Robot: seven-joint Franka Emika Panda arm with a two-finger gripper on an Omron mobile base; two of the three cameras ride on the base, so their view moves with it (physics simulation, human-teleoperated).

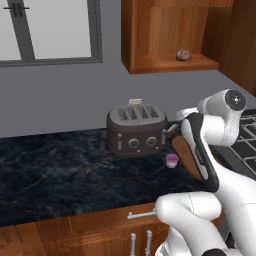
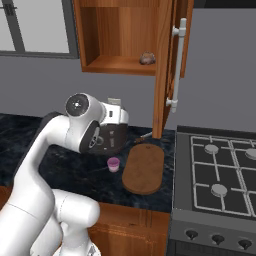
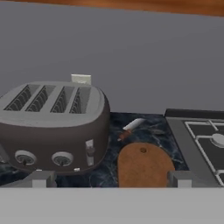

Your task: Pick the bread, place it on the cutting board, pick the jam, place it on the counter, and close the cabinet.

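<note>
Dark marbled stone forms the counter (image 1: 60, 165), with wooden drawer fronts (image 1: 75, 230) below it and a grey wall behind. At the upper left a window (image 1: 50, 30) is set in that wall. On the counter stands a dark four-slot toaster (image 1: 136, 130), and a small white wall outlet (image 3: 81, 79) shows just behind it. Just right of the toaster's front sits the jam (image 2: 114, 164), upright on the stone, near the cutting board (image 2: 144, 169) but apart from it. A small knife (image 3: 130, 128) lies behind the board. Above, the cabinet (image 2: 120, 35) stands open, its door (image 2: 167, 65) swung out, and the bread (image 2: 146, 58) rests on its shelf. The gripper (image 3: 109, 179) hovers low over the counter, its fingers (image 3: 41, 178) spread wide apart and holding nothing. A gas stove (image 2: 220, 175) fills the right.
</note>
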